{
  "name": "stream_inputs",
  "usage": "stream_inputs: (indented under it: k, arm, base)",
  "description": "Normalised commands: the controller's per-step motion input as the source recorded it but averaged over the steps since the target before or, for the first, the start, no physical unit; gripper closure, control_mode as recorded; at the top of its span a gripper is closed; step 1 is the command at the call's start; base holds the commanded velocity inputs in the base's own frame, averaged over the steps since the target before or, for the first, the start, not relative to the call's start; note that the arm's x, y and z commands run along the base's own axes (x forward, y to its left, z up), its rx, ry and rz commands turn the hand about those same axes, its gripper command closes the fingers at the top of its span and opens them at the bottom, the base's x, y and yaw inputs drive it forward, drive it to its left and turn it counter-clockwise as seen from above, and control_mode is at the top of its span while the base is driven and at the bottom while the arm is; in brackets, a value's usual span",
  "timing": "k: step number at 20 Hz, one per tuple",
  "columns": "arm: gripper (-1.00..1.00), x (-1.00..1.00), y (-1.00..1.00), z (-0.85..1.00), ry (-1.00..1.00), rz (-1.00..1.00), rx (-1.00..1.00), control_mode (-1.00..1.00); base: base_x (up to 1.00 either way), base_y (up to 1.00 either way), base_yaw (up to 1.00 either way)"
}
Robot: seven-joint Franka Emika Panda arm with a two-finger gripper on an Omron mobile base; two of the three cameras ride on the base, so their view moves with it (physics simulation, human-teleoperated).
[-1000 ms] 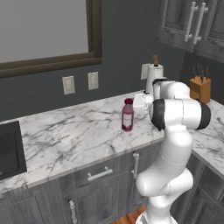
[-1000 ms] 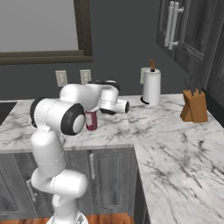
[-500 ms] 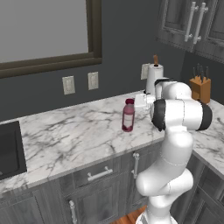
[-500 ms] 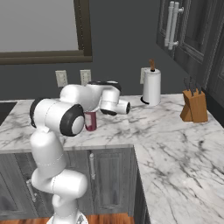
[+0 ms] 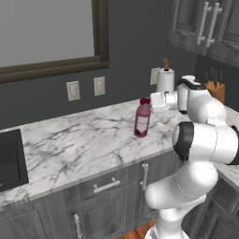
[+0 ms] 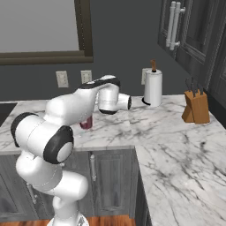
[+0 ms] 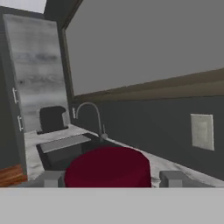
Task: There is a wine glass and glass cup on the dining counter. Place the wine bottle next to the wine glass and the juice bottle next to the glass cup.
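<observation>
Marble worktop (image 5: 70, 144) is the setting; the gripper (image 7: 108, 179) is seen clamped on the juice bottle's (image 5: 142, 118) dark red cap, bottle upright mid-worktop; lifting has begun and delivery to the dining counter is judged outstanding.

The juice bottle (image 5: 142, 118) is held upright just above the table (image 5: 84, 144), toward its right part and about midway between near edge and wall. The gripper (image 5: 154, 101) is set against the bottle's right side at cap height. A paper towel roll (image 5: 165, 80) is placed farther right by the wall, a knife block (image 6: 196, 107) beyond it.
</observation>
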Motion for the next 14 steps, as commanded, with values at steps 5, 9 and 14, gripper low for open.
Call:
stream_inputs:
  k: [5,9,14]
  arm:
    - [1.00,-0.96,0.23,0.95,0.06,-0.01,0.03,-1.00]
    - [1.00,-1.00,0.20,0.72,0.05,0.00,0.02,-1.00]
    - [1.00,-0.99,0.29,0.25,0.01,0.00,0.00,-1.00]
  base:
    - [0.00,0.00,0.00]
    - [0.00,0.00,0.00]
    - [0.00,0.00,0.00]
